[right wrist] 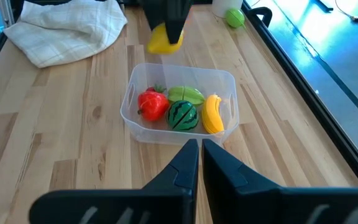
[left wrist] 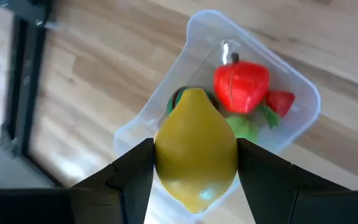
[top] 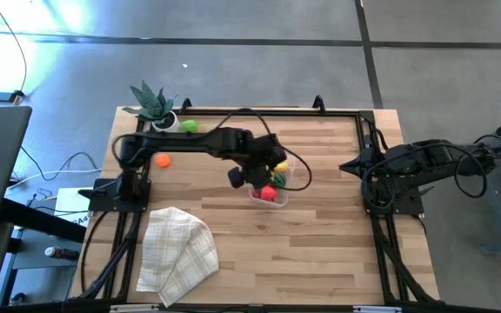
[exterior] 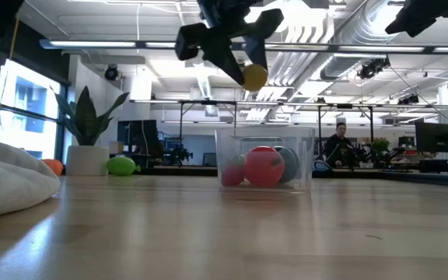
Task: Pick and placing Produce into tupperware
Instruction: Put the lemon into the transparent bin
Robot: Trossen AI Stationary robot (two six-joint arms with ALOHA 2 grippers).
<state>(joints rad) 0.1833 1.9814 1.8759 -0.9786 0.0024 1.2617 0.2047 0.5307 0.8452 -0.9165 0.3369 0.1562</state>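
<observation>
My left gripper (top: pixel 268 170) is shut on a yellow toy lemon (left wrist: pixel 196 149), which hangs in the air above the tupperware (right wrist: pixel 143 127). The tupperware is a clear tub standing on the wooden table. In it lie a red piece (right wrist: pixel 152 104), a light green one (right wrist: pixel 185 94), a dark green striped one (right wrist: pixel 183 116) and a yellow banana (right wrist: pixel 213 114). An orange piece (top: pixel 163 160) and a light green piece (top: pixel 189 126) lie on the table at the far left. My right gripper (right wrist: pixel 201 154) waits shut at the table's right edge, touching nothing. My left gripper pinches the lemon between its two fingers, one on each flank (left wrist: pixel 161 155) at its widest part. The fingers slant down from above. The lemon is lifted clear, well above the tub's rim (exterior: pixel 264 131), seen in the low view.
A spiky plant in a white pot (top: pixel 155 106) stands at the far left corner. A checked beige cloth (top: pixel 177 252) lies crumpled at the near left. Bare wood stretches right of the tub and toward the near edge. A black frame (top: pixel 368 139) borders the table.
</observation>
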